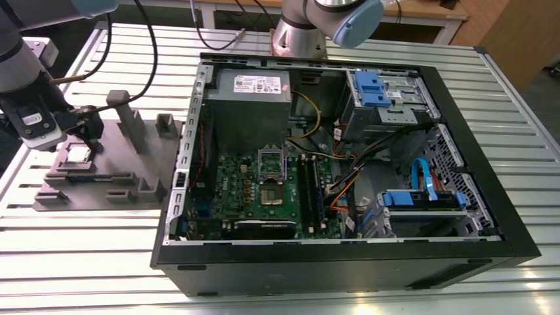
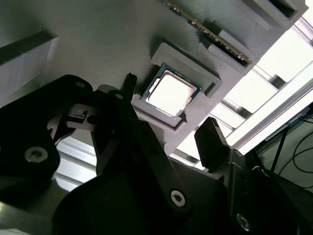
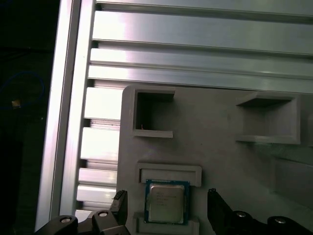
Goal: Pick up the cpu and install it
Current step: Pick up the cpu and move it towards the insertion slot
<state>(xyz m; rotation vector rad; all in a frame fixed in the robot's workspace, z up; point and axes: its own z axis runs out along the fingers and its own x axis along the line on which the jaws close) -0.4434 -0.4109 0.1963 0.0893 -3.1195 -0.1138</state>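
The cpu [image 1: 79, 154], a small square chip with a silver top, lies flat in its recess on the grey tray [image 1: 114, 174] at the exterior view's left. My gripper [image 1: 82, 142] hangs just above it. Both wrist views show the cpu [image 2: 170, 91] [image 3: 166, 201] between my two dark fingers [image 2: 211, 142], which stand apart on either side of it without touching it. The gripper [image 2: 168, 115] [image 3: 167, 208] is open and holds nothing. The motherboard's socket [image 1: 271, 172] sits inside the open computer case.
The open black computer case [image 1: 473, 98] lies to the tray's right in the exterior view, with a grey power supply box [image 1: 249, 85] and blue drive brackets [image 1: 372, 88]. Upright blocks [image 1: 131, 125] rise from the tray close to my gripper. Slatted metal table [image 1: 79, 243] lies all around.
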